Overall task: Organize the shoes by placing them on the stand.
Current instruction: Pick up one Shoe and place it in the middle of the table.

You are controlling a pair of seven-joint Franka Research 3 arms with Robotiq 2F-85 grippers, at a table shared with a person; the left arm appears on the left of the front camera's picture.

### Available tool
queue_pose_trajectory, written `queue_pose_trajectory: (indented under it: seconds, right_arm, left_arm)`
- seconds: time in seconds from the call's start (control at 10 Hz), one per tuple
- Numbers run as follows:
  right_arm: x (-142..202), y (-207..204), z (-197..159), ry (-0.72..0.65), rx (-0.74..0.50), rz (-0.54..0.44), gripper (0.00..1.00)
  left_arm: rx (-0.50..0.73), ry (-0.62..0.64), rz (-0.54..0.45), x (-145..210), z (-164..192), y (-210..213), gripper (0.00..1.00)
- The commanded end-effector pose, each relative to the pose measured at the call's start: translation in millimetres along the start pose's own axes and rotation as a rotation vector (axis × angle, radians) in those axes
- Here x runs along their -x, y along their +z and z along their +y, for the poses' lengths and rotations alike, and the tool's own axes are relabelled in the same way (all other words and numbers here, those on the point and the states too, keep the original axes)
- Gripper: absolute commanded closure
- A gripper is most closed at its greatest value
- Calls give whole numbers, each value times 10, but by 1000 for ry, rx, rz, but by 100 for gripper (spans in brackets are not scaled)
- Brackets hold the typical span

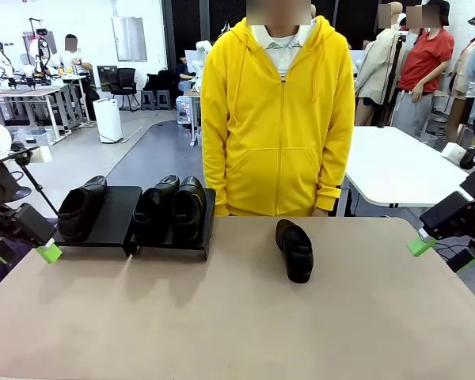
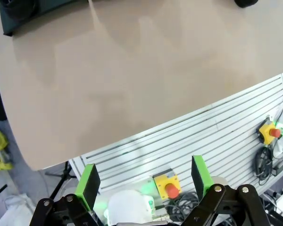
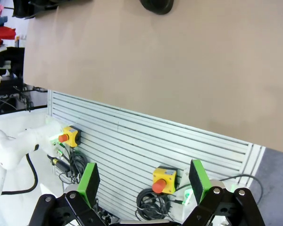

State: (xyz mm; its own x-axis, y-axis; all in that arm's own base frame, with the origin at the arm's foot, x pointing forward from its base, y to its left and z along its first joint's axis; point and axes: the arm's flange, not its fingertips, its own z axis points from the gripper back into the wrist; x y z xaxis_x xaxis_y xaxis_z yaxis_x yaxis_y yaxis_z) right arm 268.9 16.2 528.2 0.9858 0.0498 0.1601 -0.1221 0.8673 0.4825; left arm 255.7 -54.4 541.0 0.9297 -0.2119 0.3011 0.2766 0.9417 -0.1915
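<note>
Person in yellow hoodie [image 1: 277,119] at far edge of tan table [image 1: 222,317]; yellow emergency-stop boxes [image 3: 164,179] below near edge.

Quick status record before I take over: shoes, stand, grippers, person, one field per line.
shoes on stand: three, one on the left panel, two side by side on the right panel
shoe off stand: one, on the table in front of the person
stand: far left of table
left gripper: open, empty
right gripper: open, empty
person: standing at far side

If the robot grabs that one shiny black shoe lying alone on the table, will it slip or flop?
The lone shoe looks glossy, so it may slide in a grip. Its leather body seems to hold its shape, so probably not floppy. It sits flat on its sole, so a push should slide it.
</note>
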Motion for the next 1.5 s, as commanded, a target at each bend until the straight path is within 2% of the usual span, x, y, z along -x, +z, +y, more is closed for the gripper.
queue_pose_trajectory:
  seconds: [0.0, 0.1, 0.2, 0.4, 0.5, 0.7, 0.8, 0.9, 1.0, 1.1, 1.4]
  right_arm:
    - [0, 0, 0, 0, 0, 0, 0]
    - [-442, -116, 352, -65, 104, 5, 0]
    - [-931, -385, 796, 46, 229, 44, 0]
    - [-1689, -949, 1389, 123, 406, 92, 0]
    - [-2006, -1352, 1603, 121, 526, 17, 0]
    - [-2359, -2045, 1738, 123, 612, 89, 0]
    - [-2511, -2265, 1705, 98, 599, 115, 0]
    - [-2565, -2335, 1681, 93, 573, 94, 0]
    - [-2479, -2209, 1651, 107, 534, 74, 0]
    - [-2450, -2428, 1499, 133, 585, 93, 0]
    - [-2534, -2458, 1510, 125, 580, 91, 0]
  left_arm:
    - [-4, -12, -4, -20, 11, 12, 0]
    - [-4, -12, -4, -20, 11, 12, 0]
    - [-4, -12, -4, -20, 11, 12, 0]
    - [-4, -12, -4, -20, 11, 12, 0]
    - [-4, -12, -4, -20, 11, 12, 0]
    - [-4, -12, -4, -20, 11, 12, 0]
    - [-4, -12, -4, -20, 11, 12, 0]
    - [-4, -12, -4, -20, 11, 12, 0]
    - [-4, -12, -4, -20, 11, 12, 0]
    - [-4, -12, -4, -20, 11, 12, 0]
    - [-4, -12, -4, -20, 11, 12, 0]
